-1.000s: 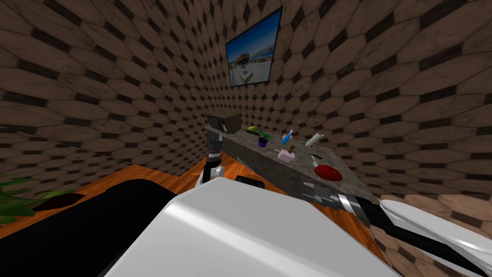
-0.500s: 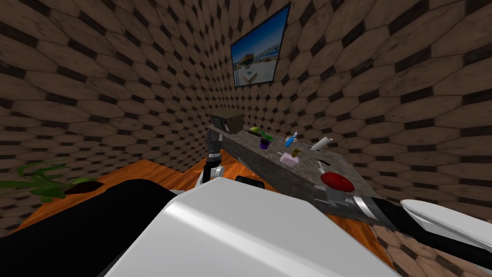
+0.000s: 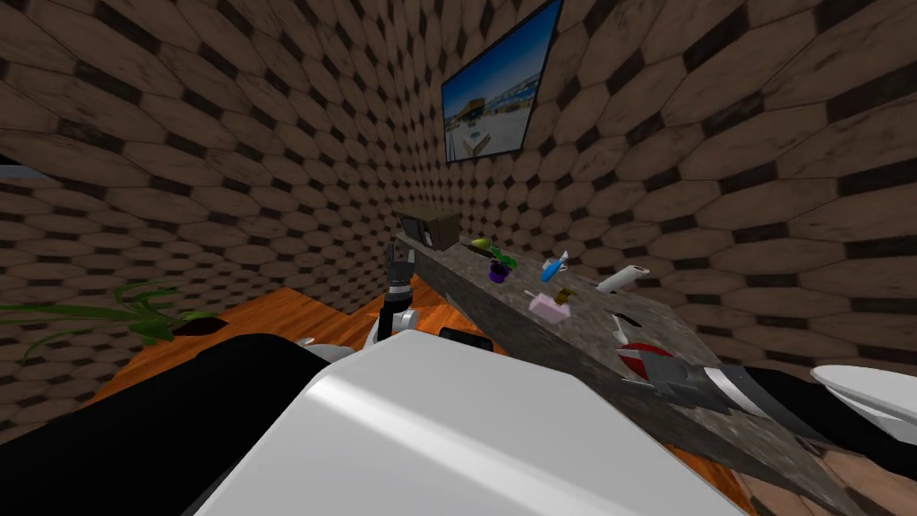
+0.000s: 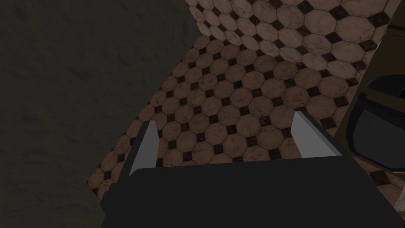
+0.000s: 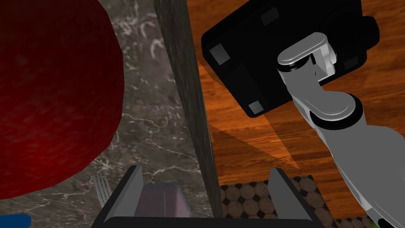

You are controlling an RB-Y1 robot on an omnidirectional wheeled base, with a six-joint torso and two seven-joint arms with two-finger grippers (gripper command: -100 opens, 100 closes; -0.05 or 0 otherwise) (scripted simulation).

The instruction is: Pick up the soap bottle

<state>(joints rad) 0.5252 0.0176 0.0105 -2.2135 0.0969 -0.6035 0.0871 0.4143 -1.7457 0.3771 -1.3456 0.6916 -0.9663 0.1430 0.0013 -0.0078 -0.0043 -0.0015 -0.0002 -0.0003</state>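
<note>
A blue bottle [image 3: 553, 266] with a pale tip, the likeliest soap bottle, lies tilted toward the back of the marble counter [image 3: 587, 330]. My right gripper [image 3: 634, 360] hangs open over the counter's front edge [image 5: 186, 99], well short of the bottle. It is beside a big red object [image 5: 51, 99], which it partly covers in the head view. A pink box [image 5: 162, 198] sits on the counter beyond the open fingers, with nothing between them. My left gripper [image 3: 399, 258] points upward by the counter's far end, open and empty [image 4: 229, 140].
On the counter also stand a dark box [image 3: 432, 227], a purple potted plant [image 3: 500, 269], a small brown thing [image 3: 564, 294], a white roll [image 3: 622, 279] and a fork [image 5: 102, 185]. A floor plant [image 3: 134, 309] is at left.
My head view has swung and rolled, shifting the whole scene. My right arm has reached forward from below the counter's edge to over it, now covering part of the red object.
</note>
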